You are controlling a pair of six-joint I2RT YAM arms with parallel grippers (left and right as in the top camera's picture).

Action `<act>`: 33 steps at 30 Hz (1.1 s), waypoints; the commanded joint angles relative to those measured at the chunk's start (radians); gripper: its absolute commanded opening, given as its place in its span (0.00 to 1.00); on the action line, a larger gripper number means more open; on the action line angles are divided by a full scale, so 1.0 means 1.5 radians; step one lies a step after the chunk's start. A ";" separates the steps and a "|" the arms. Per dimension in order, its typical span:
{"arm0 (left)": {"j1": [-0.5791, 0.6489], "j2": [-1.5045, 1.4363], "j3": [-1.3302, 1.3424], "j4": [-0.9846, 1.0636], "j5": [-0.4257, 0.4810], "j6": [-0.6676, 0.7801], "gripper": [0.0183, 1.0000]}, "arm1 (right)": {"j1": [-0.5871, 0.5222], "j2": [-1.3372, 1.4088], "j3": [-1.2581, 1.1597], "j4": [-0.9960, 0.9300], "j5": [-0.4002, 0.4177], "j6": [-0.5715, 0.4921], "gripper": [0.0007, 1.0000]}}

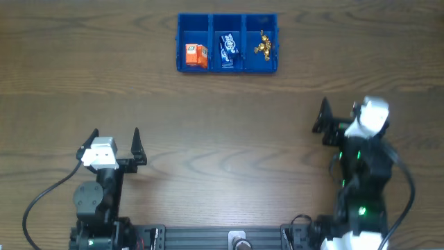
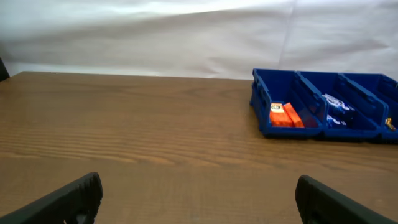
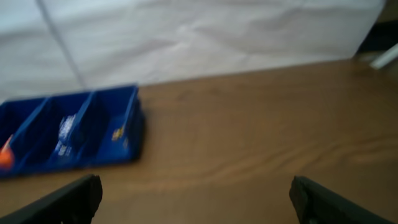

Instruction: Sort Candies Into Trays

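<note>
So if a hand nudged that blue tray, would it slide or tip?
Probably slide: the blue tray sits low and wide on the smooth table. Thin-looking plastic holding few candies, so likely light, easily shoved.

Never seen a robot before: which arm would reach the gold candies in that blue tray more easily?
Probably right: the right gripper, open, stands nearer the gold candies, in the blue tray's right-end compartment.

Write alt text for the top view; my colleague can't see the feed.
A blue three-compartment tray sits far across the wooden table, holding orange candies left, blue-wrapped candies middle, gold candies right. The left gripper and right gripper are open and empty, near their bases.
</note>
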 commanded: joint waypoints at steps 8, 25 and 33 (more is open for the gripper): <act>0.003 -0.004 -0.017 -0.017 0.006 0.002 1.00 | 0.029 -0.334 -0.225 0.012 -0.162 -0.002 1.00; 0.003 -0.004 -0.017 -0.017 0.006 0.002 1.00 | 0.059 -0.334 -0.225 0.012 -0.148 -0.111 1.00; 0.003 -0.004 -0.017 -0.017 0.006 0.002 1.00 | 0.059 -0.333 -0.225 0.012 -0.148 -0.111 1.00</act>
